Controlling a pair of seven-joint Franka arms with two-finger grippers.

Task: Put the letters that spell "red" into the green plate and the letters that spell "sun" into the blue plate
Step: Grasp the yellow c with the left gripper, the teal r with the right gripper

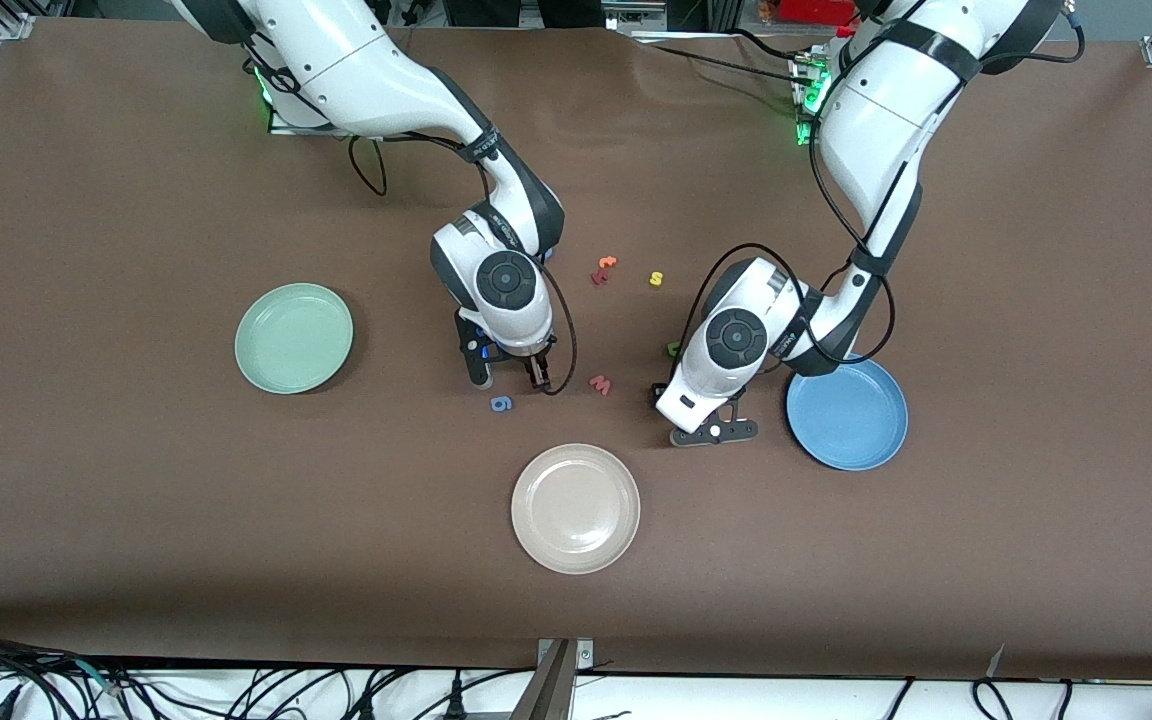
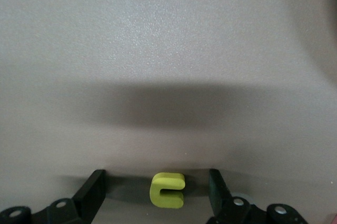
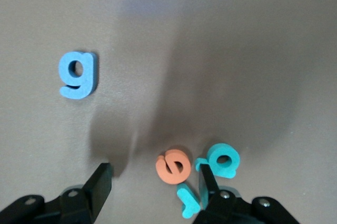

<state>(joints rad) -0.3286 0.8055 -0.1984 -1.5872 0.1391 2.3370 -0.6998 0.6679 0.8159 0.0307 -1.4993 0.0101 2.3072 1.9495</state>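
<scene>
Bench (image 1: 86,520) of brown cloth carries three round plates: the pale green plate (image 1: 294,337) toward the right arm's end, the mid-blue plate (image 1: 847,412) toward the left arm's end, and a cream-white plate (image 1: 575,508) nearest the front camera. All three are empty, so I judge the sorting is only at its first picks.

The right tool (image 3: 155,184) stands low with its fingers apart around the small orange foam "e" (image 3: 174,165); the teal foam "d" (image 3: 224,159) and teal foam "r" (image 3: 188,200) lie touching it, so closing needs care. The left tool (image 2: 156,190) is also spread, around a yellow-green foam "u" (image 2: 167,189). Next comes closing, then lifting.
</scene>
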